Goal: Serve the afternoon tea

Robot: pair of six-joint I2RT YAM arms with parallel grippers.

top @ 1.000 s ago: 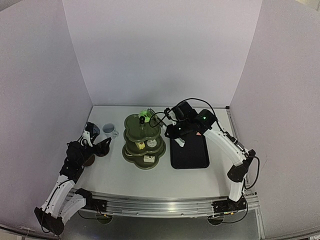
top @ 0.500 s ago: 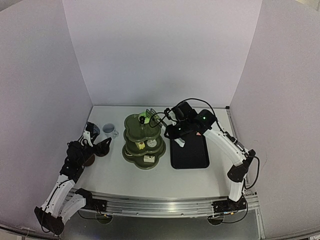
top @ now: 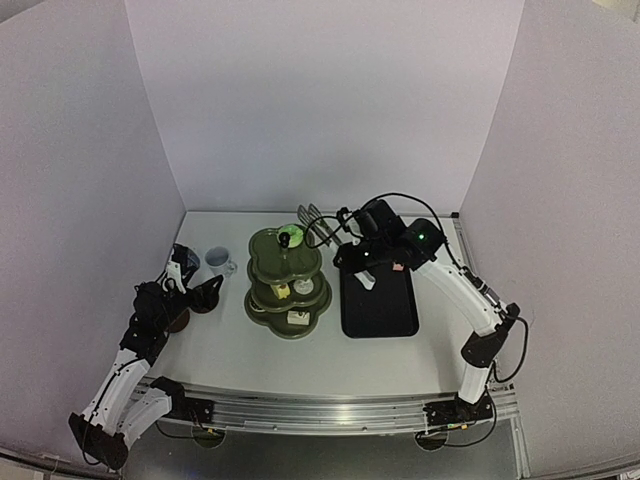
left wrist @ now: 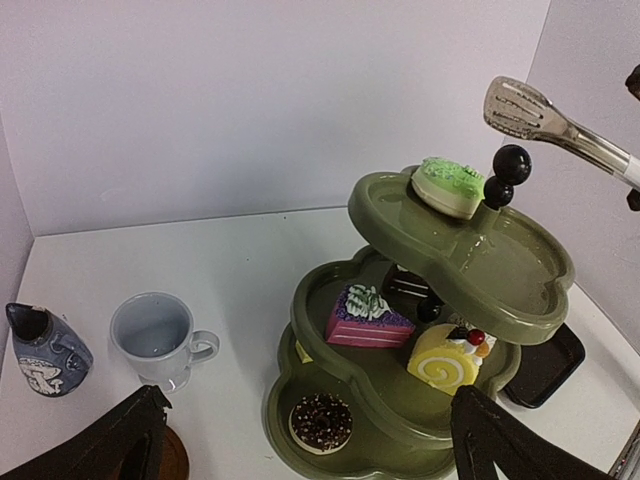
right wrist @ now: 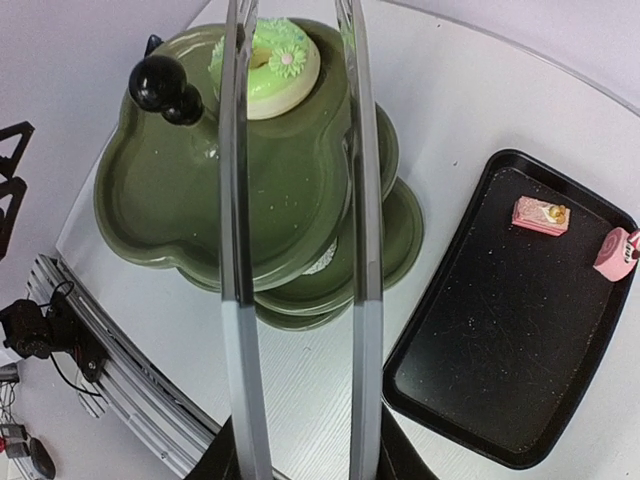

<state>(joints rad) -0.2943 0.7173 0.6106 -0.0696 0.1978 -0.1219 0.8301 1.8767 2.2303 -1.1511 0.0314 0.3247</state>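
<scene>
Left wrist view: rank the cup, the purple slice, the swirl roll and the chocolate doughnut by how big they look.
1. cup
2. purple slice
3. swirl roll
4. chocolate doughnut

A: What lies ahead of the left gripper (left wrist: 308,391)?
B: The stand (left wrist: 470,265), slightly right of the jaws: a doughnut (left wrist: 448,187) on its top tier, a cake slice (left wrist: 365,318) left of a roll cake (left wrist: 445,362) on the middle tier, a second doughnut (left wrist: 320,422) on the bottom tier, nearest the jaws.
A: And leftward?
B: A cup (left wrist: 155,330) on the table (left wrist: 240,250) ahead of the left jaw; a coaster (left wrist: 175,460) just beside that jaw.
A: The right gripper (right wrist: 310,460)?
B: The tongs (right wrist: 235,250) run forward from its jaws above the top tier, the doughnut below between their arms. Right of them, the tray (right wrist: 480,350) bears a small cake (right wrist: 541,215) and another cake (right wrist: 618,250).
</scene>
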